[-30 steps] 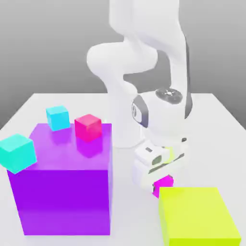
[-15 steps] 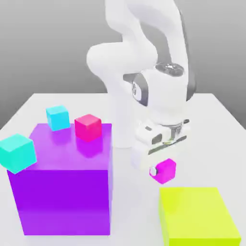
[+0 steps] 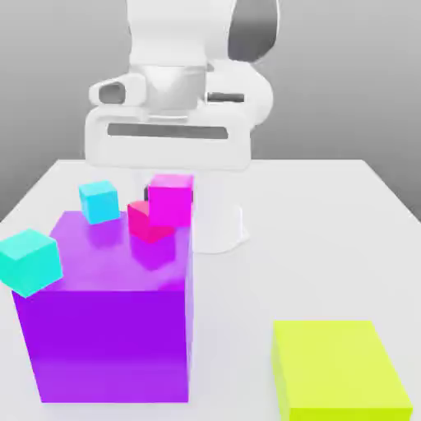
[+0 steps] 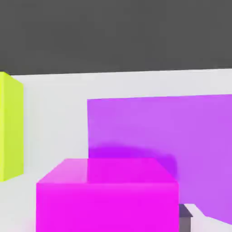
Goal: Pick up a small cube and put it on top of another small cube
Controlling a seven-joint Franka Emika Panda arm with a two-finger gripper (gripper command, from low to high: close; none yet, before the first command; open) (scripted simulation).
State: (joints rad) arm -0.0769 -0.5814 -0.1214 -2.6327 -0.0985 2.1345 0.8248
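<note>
Claw (image 3: 170, 193) hangs under the white hand (image 3: 168, 136), clenched on the magenta cube (image 3: 171, 200): cube sits right below the hand, off any surface, and a dark finger edge (image 3: 148, 194) shows beside it on the exterior view's left

Magenta cube is above the purple block (image 3: 111, 308), just over and slightly to the exterior view's right of the crimson cube (image 3: 146, 224). It overlaps the crimson cube's upper corner in the exterior view; can't tell if they touch

Crimson cube rests on the purple block's top face, near the back edge on the exterior view's right side, with its reflection on the glossy top in front of it

Two cyan cubes: one (image 3: 99, 201) by the block's back edge, left of the crimson cube in the exterior view; the other (image 3: 30, 261) at the block's front-left corner, tilted, overhanging the edge

Yellow block (image 3: 339, 370) sits on the white counter (image 3: 329, 238), well apart from the purple block, toward the exterior view's lower right

Hand view: magenta cube (image 4: 108, 195) up close, a grey finger (image 4: 185, 216) at its side, purple block (image 4: 172, 136) behind it, yellow block (image 4: 11, 127) at the frame edge, counter (image 4: 54, 127) between them
</note>
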